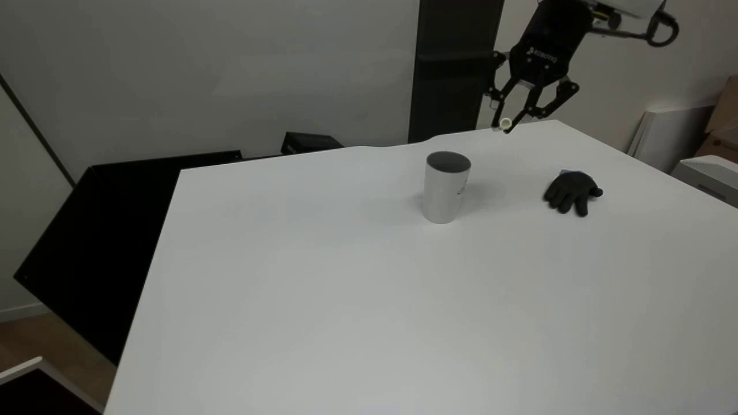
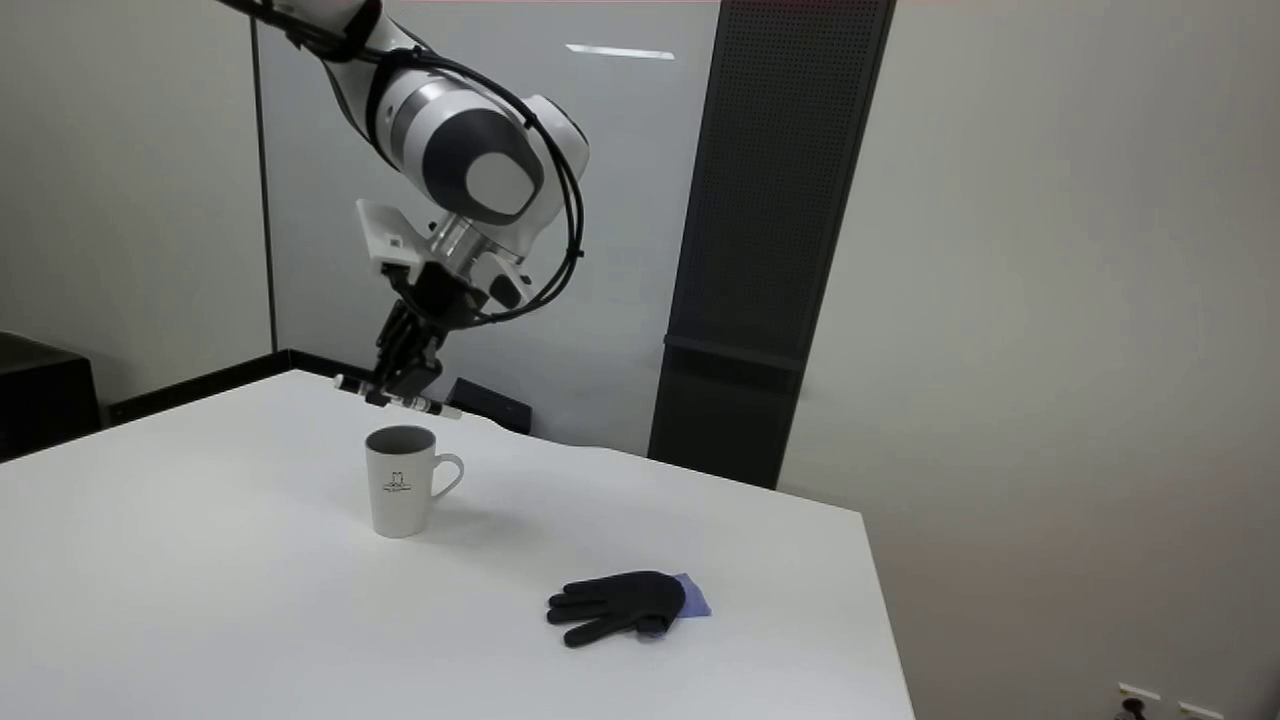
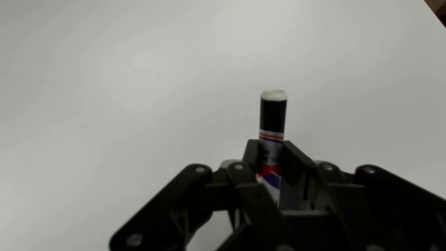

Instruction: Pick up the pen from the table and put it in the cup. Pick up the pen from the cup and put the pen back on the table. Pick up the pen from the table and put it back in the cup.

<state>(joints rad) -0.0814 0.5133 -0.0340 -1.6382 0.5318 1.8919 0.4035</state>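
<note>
Table — cup inside edges, pen aloft

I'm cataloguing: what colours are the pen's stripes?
Red and blue on the pen, clearest in wrist view.

Dim, flat light. In an exterior view, glare streak on wall nr 12 o'clock; cup casts soft shadow to its 4 o'clock. Wrist view: gripper v. dark, blurred; table greyer twd 3 o'clock.
</note>
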